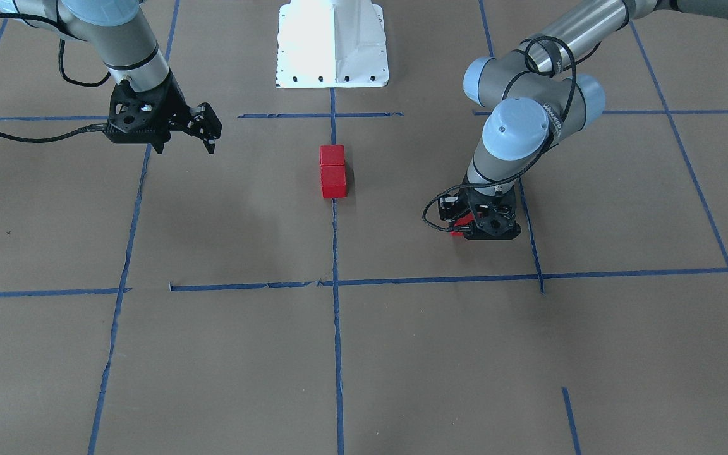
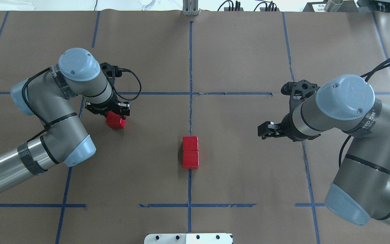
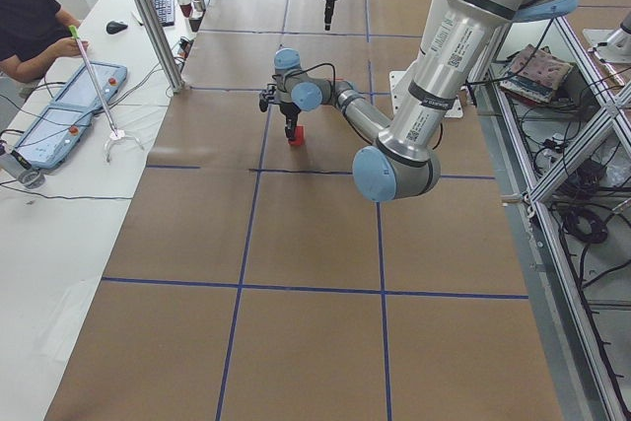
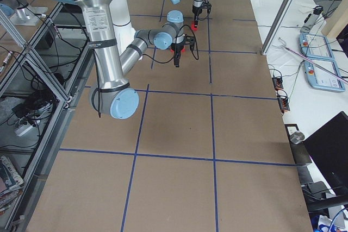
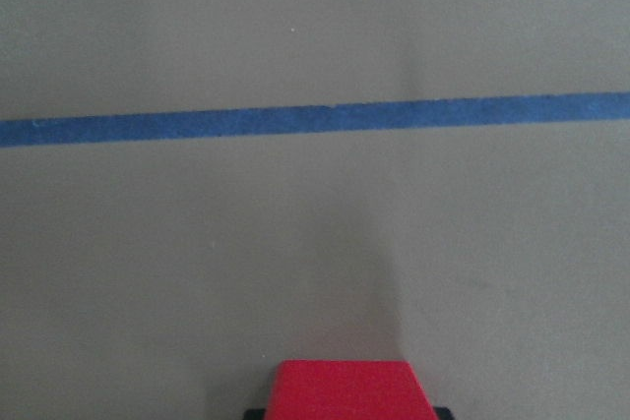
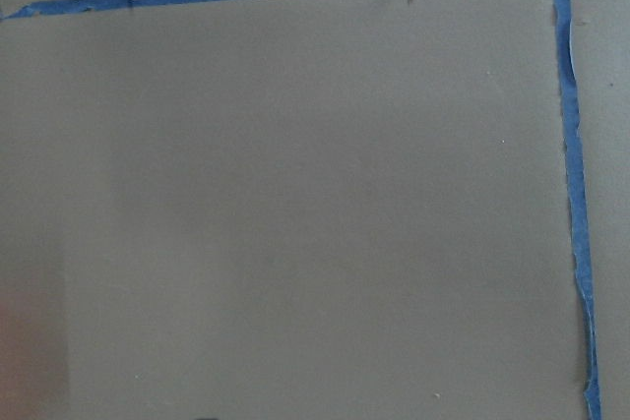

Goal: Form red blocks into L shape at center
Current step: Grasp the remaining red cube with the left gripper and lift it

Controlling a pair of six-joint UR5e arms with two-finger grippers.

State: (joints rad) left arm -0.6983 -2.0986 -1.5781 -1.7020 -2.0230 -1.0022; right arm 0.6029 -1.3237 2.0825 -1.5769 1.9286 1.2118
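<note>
Risks were logged from the counter (image 2: 242, 54) downward. Brown paper covering was noted as flat and matte, gridded with blue tape (image 2: 190, 84) that was ragged in places. A cube dragged low across it could be caught on a tape edge.

The right hand (image 2: 264, 130) was held above the counter, well apart from the centre, its jaws parted and empty. No clash was expected unless both arms were sent inward together.

The left hand (image 2: 117, 114) was seen low on the robot's left. Its jaws were apparently closed on the third red block (image 2: 115, 122). Whether that block was resting on the counter or just off it could not be settled.

The pair of red blocks (image 2: 190, 152) was found touching, end to end on the centre tape line, well apart from the third. Nudging was judged the main hazard, since the pair could be knocked out of line if the carried cube were lowered against it rather than beside one end. A cube twisted in the grip would leave the L crooked.

All three blocks were recorded as plain, sharp-edged, matte cubes. They were judged rigid and light, so easily shifted.
</note>
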